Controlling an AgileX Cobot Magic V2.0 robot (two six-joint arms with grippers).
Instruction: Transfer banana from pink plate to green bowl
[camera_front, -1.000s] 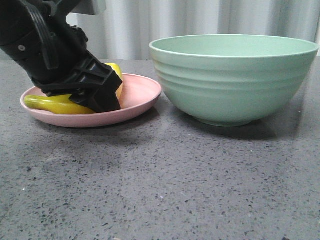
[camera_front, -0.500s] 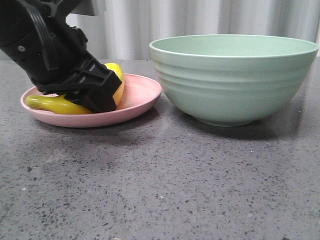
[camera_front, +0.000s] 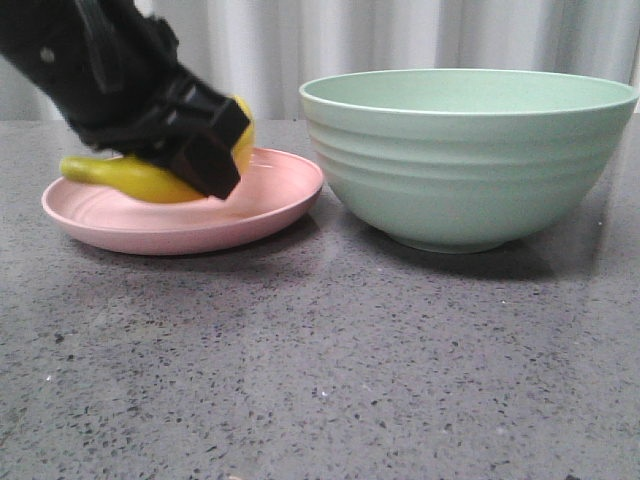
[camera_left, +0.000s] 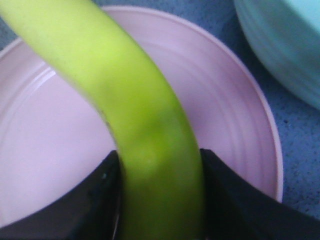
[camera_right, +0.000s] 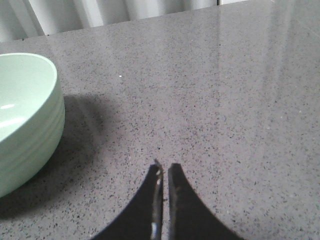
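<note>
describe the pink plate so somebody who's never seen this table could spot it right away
On the grey speckled table, find the big mint-green bowl; the pink plate sits just to its left. It is shallow, pale pink with faint rings, far lower than the bowl, with the left gripper holding a yellow banana above it.

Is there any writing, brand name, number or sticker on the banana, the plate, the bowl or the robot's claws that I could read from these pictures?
None: no readable text shows in any view.
The banana, pink plate and green bowl are all plain, with no label or sticker.
The left gripper and right gripper are bare black, with no visible marking.
The grey speckled table carries no signs either.
</note>
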